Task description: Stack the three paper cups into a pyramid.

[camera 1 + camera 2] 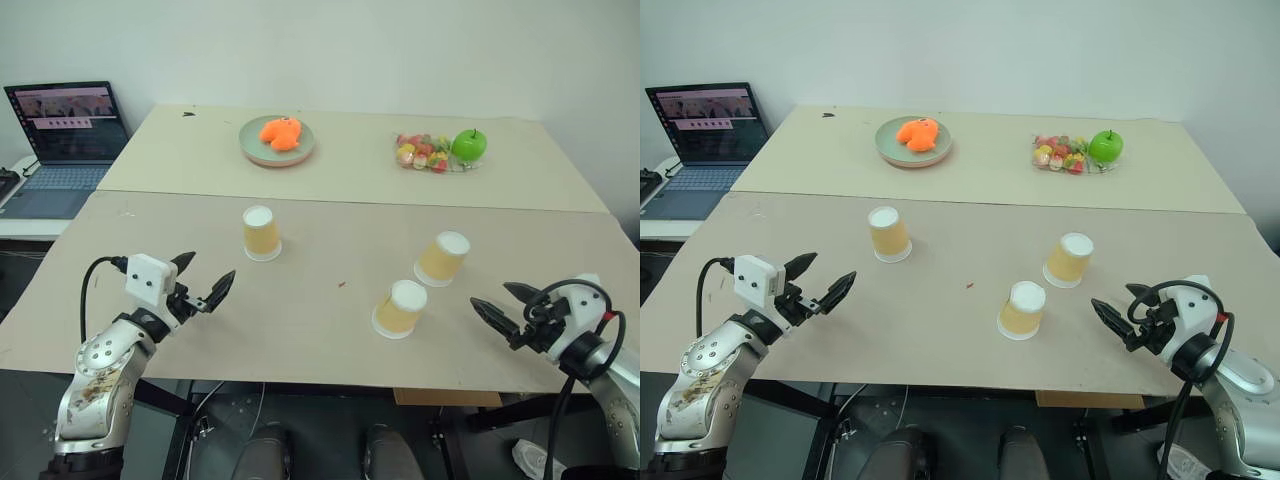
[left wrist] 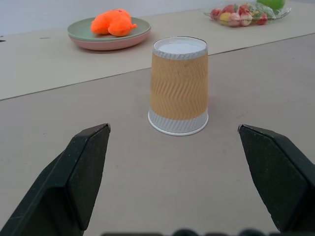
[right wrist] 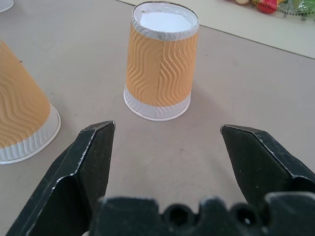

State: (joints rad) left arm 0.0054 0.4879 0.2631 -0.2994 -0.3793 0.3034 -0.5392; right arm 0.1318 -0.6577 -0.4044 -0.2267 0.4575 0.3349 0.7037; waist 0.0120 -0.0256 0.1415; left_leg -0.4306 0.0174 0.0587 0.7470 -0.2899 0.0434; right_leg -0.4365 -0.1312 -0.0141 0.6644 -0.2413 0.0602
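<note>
The left gripper (image 1: 203,279) is held above the near left part of the counter (image 1: 300,330), its arm coming up from the lower left with the wrist bent so that the two black fingers (image 2: 81,174) point inward toward the middle, spread wide and holding nothing. The right gripper (image 1: 505,307) is held at the near right edge of the counter, its arm rising from the lower right corner and its fingers (image 3: 86,167) pointing inward to the left, likewise parted with nothing between them. The two grippers are well apart, each at its own side.
</note>
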